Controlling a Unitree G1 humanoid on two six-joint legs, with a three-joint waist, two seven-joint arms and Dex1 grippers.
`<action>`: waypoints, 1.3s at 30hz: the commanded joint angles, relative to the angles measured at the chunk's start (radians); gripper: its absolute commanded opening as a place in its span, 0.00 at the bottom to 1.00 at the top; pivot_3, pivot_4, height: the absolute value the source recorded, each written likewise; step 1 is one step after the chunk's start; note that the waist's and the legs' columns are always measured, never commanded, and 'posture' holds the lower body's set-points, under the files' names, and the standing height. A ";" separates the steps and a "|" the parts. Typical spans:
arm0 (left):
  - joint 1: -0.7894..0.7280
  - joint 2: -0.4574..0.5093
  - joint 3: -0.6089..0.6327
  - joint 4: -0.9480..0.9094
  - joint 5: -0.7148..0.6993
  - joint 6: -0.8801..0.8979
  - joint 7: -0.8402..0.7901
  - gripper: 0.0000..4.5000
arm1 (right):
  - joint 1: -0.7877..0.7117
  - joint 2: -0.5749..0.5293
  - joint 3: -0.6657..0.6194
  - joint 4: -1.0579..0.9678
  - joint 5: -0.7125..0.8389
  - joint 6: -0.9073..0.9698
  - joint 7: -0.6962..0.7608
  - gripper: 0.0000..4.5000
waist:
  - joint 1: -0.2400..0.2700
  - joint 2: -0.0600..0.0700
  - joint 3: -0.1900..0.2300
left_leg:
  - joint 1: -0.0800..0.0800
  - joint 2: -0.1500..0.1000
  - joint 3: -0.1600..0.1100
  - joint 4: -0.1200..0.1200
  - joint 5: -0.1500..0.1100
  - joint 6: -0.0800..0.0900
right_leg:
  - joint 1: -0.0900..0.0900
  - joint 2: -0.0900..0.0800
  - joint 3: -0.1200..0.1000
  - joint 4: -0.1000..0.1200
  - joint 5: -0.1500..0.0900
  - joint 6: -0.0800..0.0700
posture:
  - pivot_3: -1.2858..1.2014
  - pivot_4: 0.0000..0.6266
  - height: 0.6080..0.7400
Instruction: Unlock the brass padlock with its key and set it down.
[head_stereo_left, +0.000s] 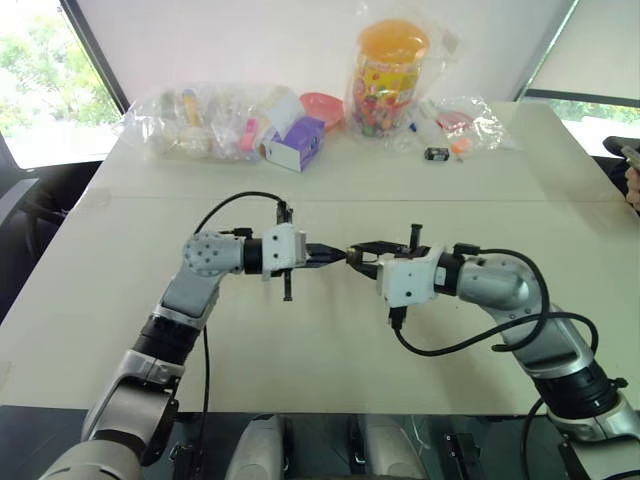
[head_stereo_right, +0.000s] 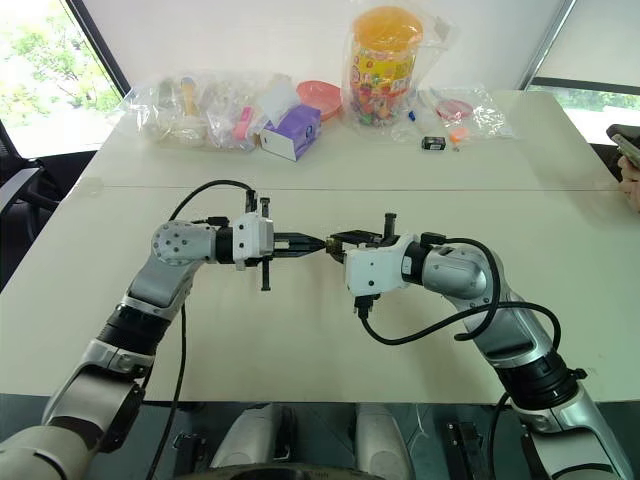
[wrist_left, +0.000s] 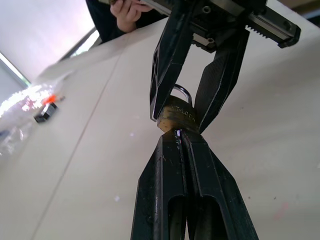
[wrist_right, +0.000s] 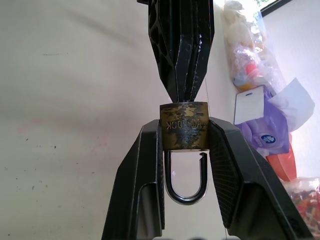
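The brass padlock (wrist_right: 184, 132) hangs in the air over the middle of the table (head_stereo_left: 330, 350), where the two grippers meet tip to tip. My right gripper (head_stereo_left: 360, 252) is shut on the lock's brass body, one finger on each side, and the silvery loop (wrist_right: 185, 192) points back between those fingers. One leg of the loop ends in a notch just clear of the body. My left gripper (head_stereo_left: 338, 256) is shut with its tips pressed against the lock's end. A sliver of the key (wrist_left: 178, 132) shows between tips and lock; the rest of it is hidden.
Along the table's far edge lie clear bags of small items (head_stereo_left: 200, 125), a purple box (head_stereo_left: 295, 143), a red bowl (head_stereo_left: 322, 105), a tall jar of sweets (head_stereo_left: 388, 65) and a small black object (head_stereo_left: 436, 154). A person's hand (head_stereo_left: 632, 185) is at the right edge.
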 joint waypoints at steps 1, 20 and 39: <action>-0.020 0.020 0.047 -0.094 -0.213 0.480 0.014 0.01 | -0.018 -0.008 -0.004 -0.030 0.008 -0.026 0.000 0.15 | -0.001 0.000 0.000 | 0.000 0.000 0.000 0.000 0.000 0.000 | 0.000 0.000 0.000 0.000 0.000 0.000 | 0.52 0.24 0.96; -0.067 -0.081 0.175 -0.055 -0.413 0.889 0.174 0.75 | -0.022 -0.007 0.006 -0.030 -0.003 -0.035 -0.006 0.15 | 0.000 0.000 0.000 | 0.000 0.000 -0.001 0.000 0.000 0.000 | 0.000 -0.001 0.000 0.000 0.000 0.000 | 0.52 0.24 0.96; -0.071 -0.096 0.125 -0.040 -0.392 0.887 0.158 0.75 | -0.036 -0.001 0.010 -0.036 -0.010 -0.028 -0.008 0.15 | 0.000 0.000 0.000 | 0.000 0.000 -0.001 0.000 0.000 -0.001 | 0.000 -0.001 0.001 0.000 0.000 0.000 | 0.52 0.24 0.96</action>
